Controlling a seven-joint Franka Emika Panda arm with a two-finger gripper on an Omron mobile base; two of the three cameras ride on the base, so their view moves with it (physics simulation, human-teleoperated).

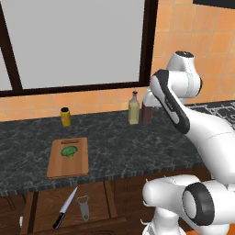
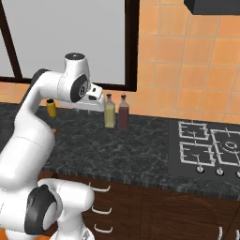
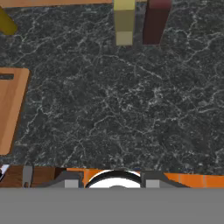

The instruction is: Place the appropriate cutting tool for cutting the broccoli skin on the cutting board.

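You're parked in front of the worktop w/ the arm folded high, hand over the dark marble well right of the cutting board. Hand view looks straight down: bare stone, board's edge at the left, olive bottle and dark red bottle up top. Jaws — open. The hand cam shows the tips spread wide apart. Nothing looks held, tho.

Your target, the peeler, isn't on the worktop at all. The knife lies in the open drawer below the board, blade pointing up and away, black handle toward the drawer's front, lower left. Just beside it, to its right, sits the grey peeler — near, not touching. Take that one.

Broccoli sits on the board's upper half, so the lower half is free for a drop. Yellow jar is at the back wall, out of your way.

Handling, my guess: peeler's stiff, thin, light, lies flat, so the blade is slick and gives little to pinch. Take the grey handle, across its width, near the mid. Expect it to pivot nose-down if you grab too far back. It's a long reach down and left, and the drawer walls crowd you.
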